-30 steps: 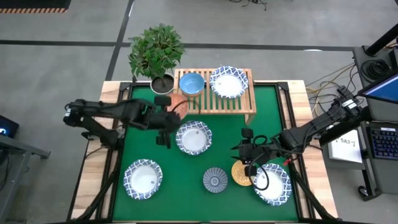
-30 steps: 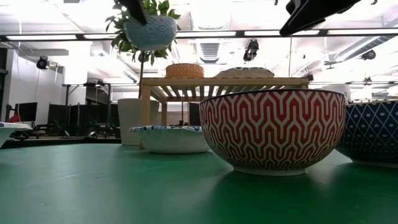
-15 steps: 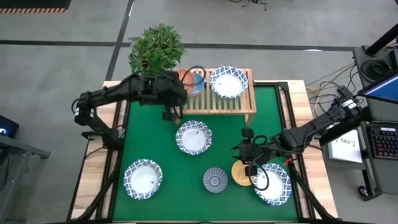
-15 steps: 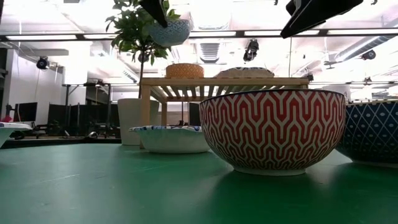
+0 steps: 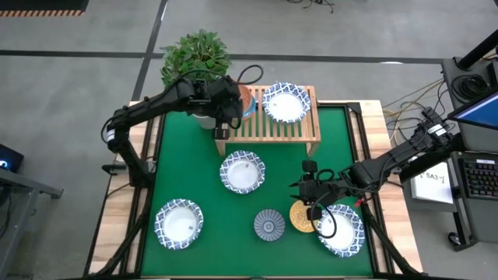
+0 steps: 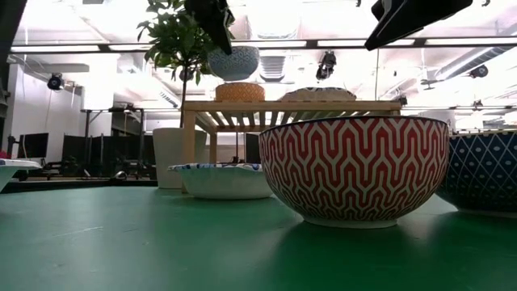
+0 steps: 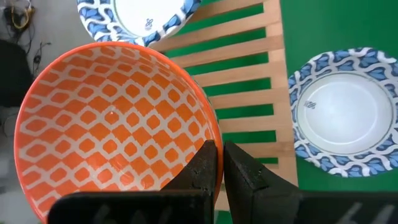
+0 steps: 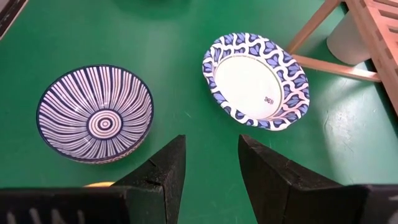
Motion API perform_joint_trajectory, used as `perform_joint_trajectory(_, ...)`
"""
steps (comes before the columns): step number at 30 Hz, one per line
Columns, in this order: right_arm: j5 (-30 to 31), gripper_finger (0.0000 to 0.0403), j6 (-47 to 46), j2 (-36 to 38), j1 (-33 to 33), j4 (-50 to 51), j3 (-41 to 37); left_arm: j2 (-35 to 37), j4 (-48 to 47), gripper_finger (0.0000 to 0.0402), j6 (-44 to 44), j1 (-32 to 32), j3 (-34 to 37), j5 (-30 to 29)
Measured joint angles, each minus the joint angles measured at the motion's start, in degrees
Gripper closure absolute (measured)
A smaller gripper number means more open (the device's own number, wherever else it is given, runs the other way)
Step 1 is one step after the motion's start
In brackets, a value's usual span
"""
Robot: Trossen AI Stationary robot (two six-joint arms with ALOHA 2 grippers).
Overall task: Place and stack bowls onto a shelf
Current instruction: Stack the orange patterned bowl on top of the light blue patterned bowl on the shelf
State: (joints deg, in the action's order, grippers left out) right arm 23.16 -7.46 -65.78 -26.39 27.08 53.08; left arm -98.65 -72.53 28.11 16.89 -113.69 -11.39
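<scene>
Left hand (image 7: 217, 163) clamps the orange bowl (image 7: 115, 127) above the shelf (image 5: 299, 128) at 12 o'clock. Right hand (image 8: 211, 168) waits, fingers apart. On the shelf: one white bowl (image 5: 285, 102); several others remain on the worktop (image 5: 187, 175).

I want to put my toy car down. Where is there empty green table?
There is open green between the shelf and the left-hand white bowl, and more along the near edge left of the striped bowl. It is crowded by the right gripper, with the yellow bowl and another white bowl close together.

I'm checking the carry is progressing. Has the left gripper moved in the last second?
Yes. The left gripper, shut on the orange bowl's rim, has travelled from beside the middle white bowl up to the shelf's left end.
</scene>
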Motion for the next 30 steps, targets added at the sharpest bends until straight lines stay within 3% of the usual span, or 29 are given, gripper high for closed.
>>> perform_joint_trajectory(16,0.0,0.0266,-0.5,0.0,0.0,0.0,0.0,-3.0,1.9,0.0401,1.2,3.0,0.3,0.6)
perform_joint_trajectory(21,0.0,0.0266,-0.5,0.0,0.0,0.0,0.0,-3.1,2.4,0.0401,0.4,4.6,0.3,5.2)
perform_joint_trajectory(30,0.2,0.0266,-0.6,0.0,0.0,0.0,0.0,-3.2,2.6,0.0401,-1.1,5.5,0.3,6.5)
